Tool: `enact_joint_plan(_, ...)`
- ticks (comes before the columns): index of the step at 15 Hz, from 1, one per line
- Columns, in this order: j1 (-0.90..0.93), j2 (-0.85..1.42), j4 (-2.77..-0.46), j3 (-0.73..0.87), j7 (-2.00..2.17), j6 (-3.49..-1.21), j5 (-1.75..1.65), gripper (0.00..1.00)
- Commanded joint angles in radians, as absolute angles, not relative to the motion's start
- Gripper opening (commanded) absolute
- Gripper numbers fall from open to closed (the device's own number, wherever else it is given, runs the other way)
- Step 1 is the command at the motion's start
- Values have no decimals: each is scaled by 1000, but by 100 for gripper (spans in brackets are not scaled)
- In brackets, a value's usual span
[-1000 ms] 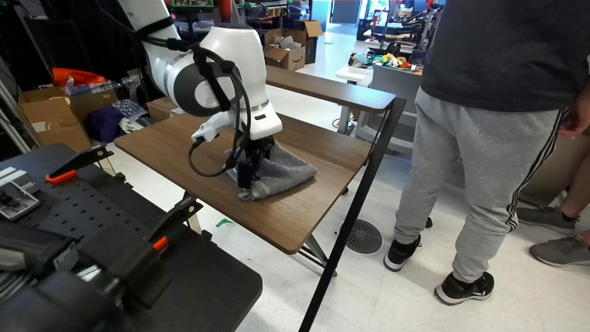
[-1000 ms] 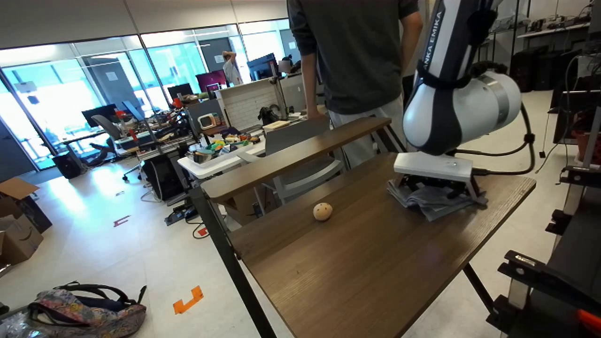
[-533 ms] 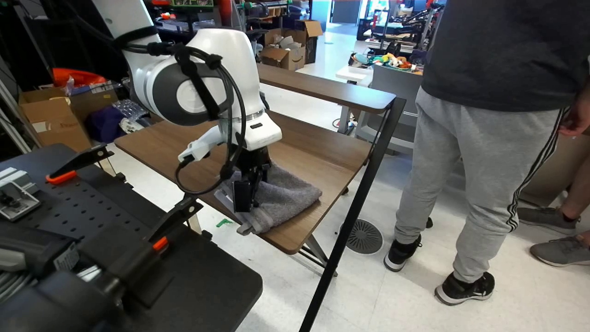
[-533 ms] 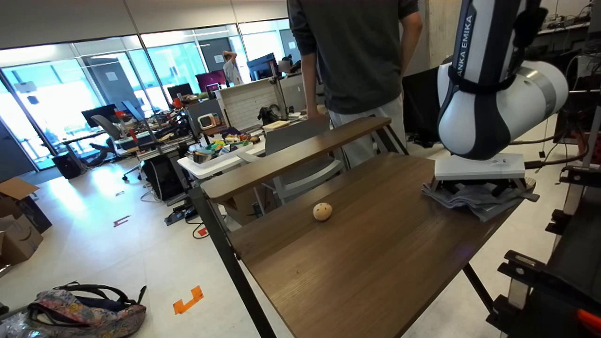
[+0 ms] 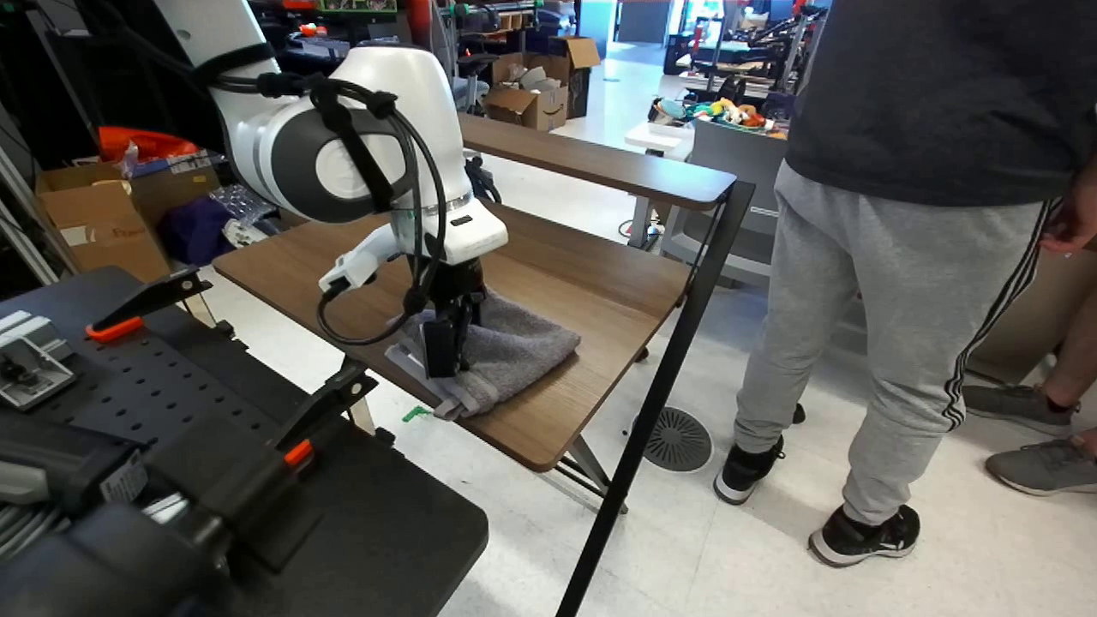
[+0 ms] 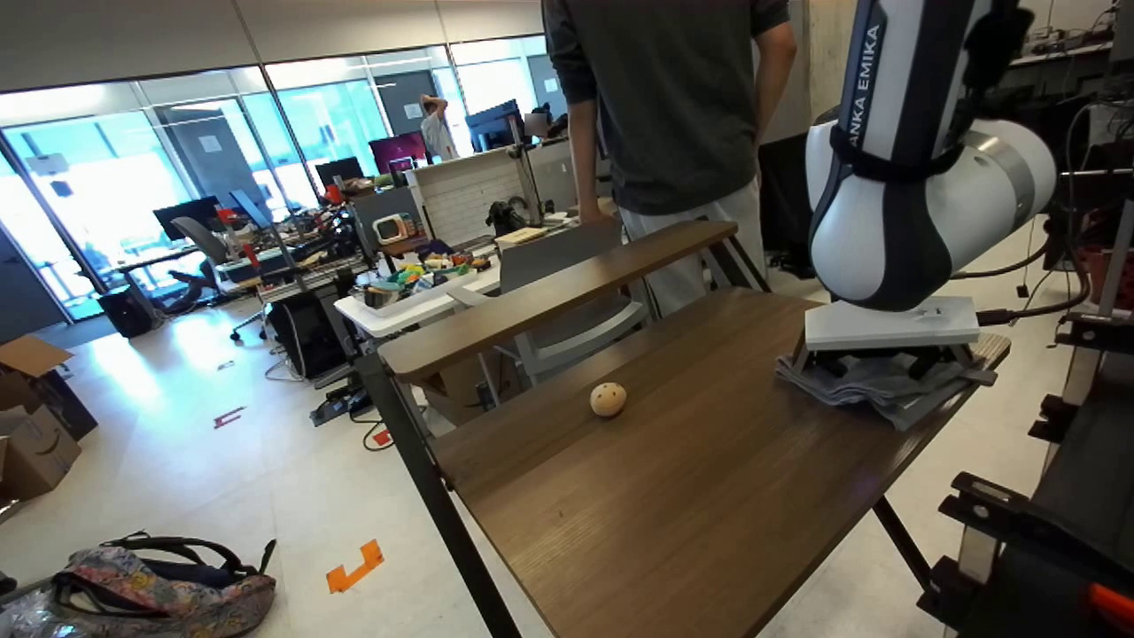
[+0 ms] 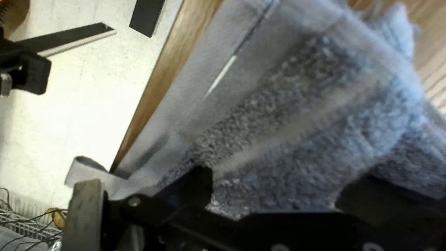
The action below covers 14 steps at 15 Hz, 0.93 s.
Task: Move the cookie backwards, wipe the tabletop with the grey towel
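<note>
Glaring windows [image 6: 323, 106], overexposed floor [image 7: 94, 108], partly blurred towel [image 7: 299, 132]

brown table [image 6: 673, 496] | grey towel [image 5: 512, 353]: rumpled, at edge | beige ball [image 6: 609, 400]: well apart

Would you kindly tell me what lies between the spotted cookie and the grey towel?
In an exterior view, just a bare stretch of wood-grain tabletop lies between the spotted cookie and the grey towel.
</note>
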<state>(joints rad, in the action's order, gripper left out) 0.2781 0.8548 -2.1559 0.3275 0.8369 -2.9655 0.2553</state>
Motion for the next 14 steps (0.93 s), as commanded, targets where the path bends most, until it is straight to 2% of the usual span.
enact_joint_plan(1,163,788,-2199,148,742,-3002,274,100)
enact_joint_plan(8,-177,796,-2201,-356,522,-3063,459,100)
enact_joint_plan(11,-233,856,-2164,-466,457,-3109,543,100)
enact_joint_plan(14,-226,899,-2129,-488,457,-3128,567,100)
